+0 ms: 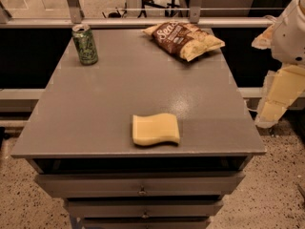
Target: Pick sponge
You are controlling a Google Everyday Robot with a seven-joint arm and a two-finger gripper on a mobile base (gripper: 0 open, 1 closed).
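Note:
The sponge point(156, 129) is a flat pale-yellow foam pad with wavy edges. It lies flat near the front edge of the grey table point(95, 109), a little right of the middle. My gripper point(275, 104) hangs at the right edge of the view, beyond the table's right side and well to the right of the sponge. Its pale yellow blocky fingers point(283, 87) point downward. It holds nothing that I can see.
A green can point(85, 44) stands upright at the table's back left. A brown-and-yellow chip bag point(184, 39) lies at the back right. Drawers point(140, 185) sit under the tabletop. A railing point(143, 20) runs behind the table. Speckled floor surrounds it.

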